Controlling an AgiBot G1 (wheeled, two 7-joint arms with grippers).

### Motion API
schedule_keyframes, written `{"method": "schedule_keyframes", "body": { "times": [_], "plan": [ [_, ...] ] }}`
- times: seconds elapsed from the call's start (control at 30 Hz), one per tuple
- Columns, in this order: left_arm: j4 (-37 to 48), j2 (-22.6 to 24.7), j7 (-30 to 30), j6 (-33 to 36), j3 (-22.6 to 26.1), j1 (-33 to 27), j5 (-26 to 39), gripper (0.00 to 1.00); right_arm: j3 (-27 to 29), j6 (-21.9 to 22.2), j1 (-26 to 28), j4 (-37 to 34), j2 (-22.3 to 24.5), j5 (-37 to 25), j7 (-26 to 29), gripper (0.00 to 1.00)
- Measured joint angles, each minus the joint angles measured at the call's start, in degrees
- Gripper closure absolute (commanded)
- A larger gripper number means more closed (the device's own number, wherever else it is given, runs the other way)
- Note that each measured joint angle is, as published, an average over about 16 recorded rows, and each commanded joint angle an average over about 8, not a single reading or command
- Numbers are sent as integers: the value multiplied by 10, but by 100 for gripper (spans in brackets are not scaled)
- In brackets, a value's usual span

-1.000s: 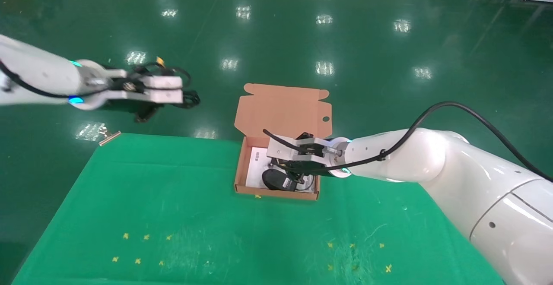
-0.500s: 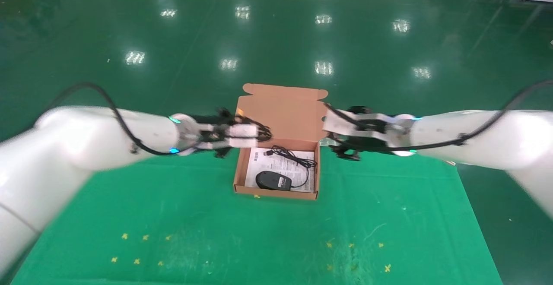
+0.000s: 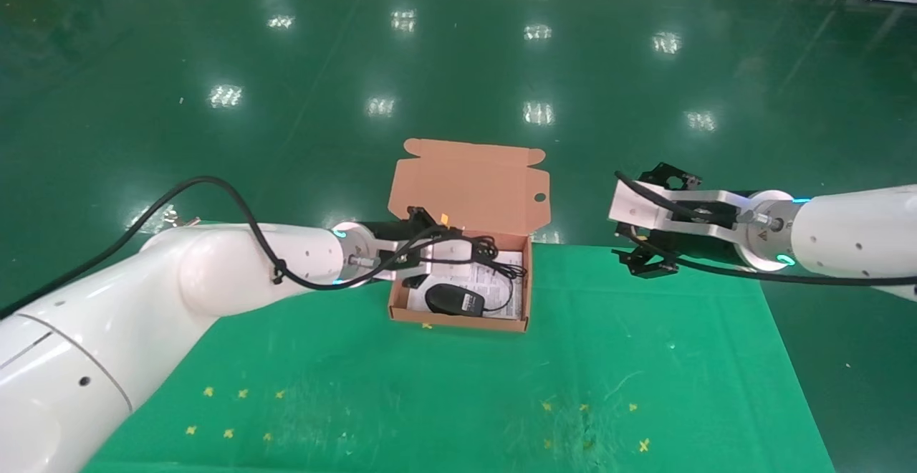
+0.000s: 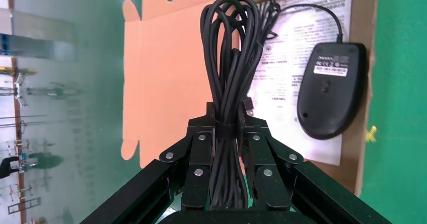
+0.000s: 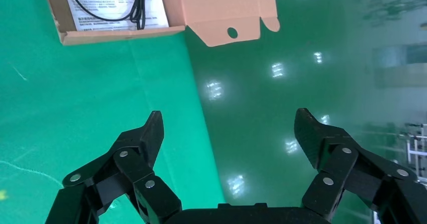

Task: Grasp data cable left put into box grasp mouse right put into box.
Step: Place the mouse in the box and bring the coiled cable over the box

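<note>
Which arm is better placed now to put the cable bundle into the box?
The left. Its gripper is shut on the cable bundle above the box. The right gripper is open, empty and off to the side.

Cable bundle held over the open box, mouse already inside

The thin black looped data cable is clamped above the shallow orange-brown cardboard box at the table's far edge; the black oval mouse lies on the white leaflet, its cord seemingly loose behind it.
</note>
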Motion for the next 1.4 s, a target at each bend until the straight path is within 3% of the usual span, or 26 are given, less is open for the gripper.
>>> {"method": "schedule_keyframes", "body": {
  "times": [0.2,0.23,0.7,1.07,1.4],
  "plan": [
    [3,1,7,-2,13,-3,-26,6,-2,-4,-1,29,11,-33,35,0],
    [3,2,8,-2,15,-4,-29,0,-2,-4,-1,32,12,-36,38,0],
    [-1,-4,7,-2,15,-7,-32,0,-2,-4,-1,33,11,-39,40,0],
    [-2,-16,-23,-41,9,-44,-12,0,-1,-4,25,35,4,-69,21,0],
    [-23,-48,-52,-20,-33,-41,-46,0,36,-47,16,45,6,-47,-13,0]
  ]
}}
